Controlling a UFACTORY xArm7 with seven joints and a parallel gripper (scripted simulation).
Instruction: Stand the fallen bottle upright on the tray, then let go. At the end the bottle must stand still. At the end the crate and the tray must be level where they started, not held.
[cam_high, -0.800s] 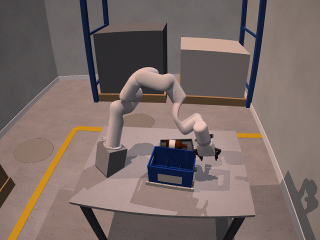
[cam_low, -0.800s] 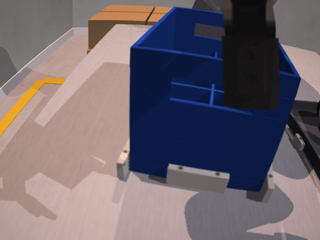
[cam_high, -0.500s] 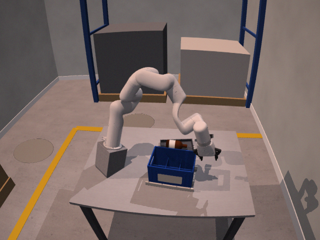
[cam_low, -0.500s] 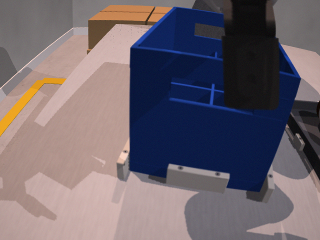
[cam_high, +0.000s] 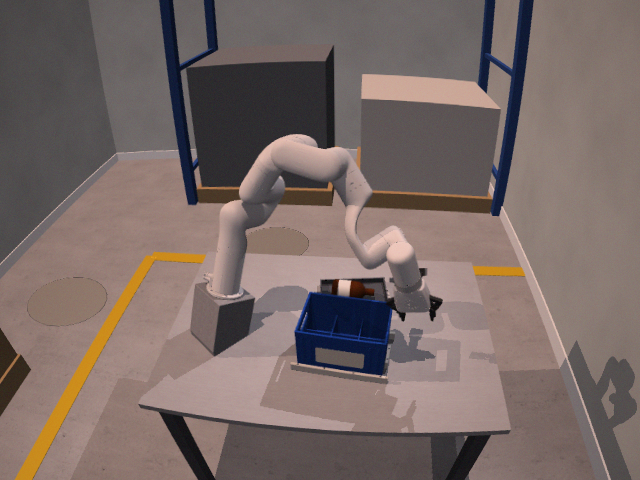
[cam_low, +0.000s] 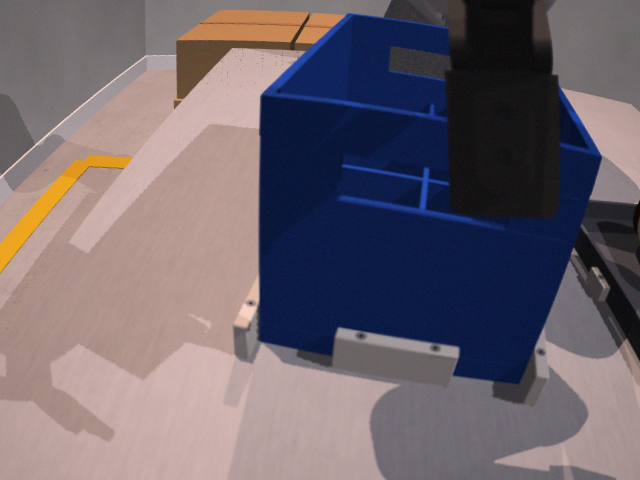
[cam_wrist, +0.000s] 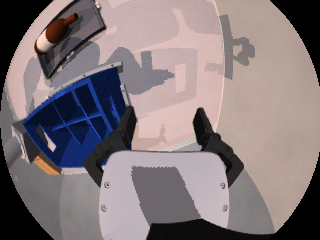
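Hand (cam_high: 416, 312) open; bottle (cam_high: 351, 288) in top and wrist views

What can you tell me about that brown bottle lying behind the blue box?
The bottle is dark brown and glossy like glass, with a white label band around its body and a narrow neck. It lies on its side in a shallow dark tray, neck pointing toward the gripper. The tray sits on the table just behind the blue crate. Nothing grips the bottle: the gripper hangs open beside the tray, apart from it.

bottle (cam_high: 352, 287): brown, white band | crate (cam_high: 343, 334): blue, grey label | tray (cam_high: 326, 283): dark grey | arm (cam_high: 289, 170): white | floor line (cam_high: 82, 356): yellow
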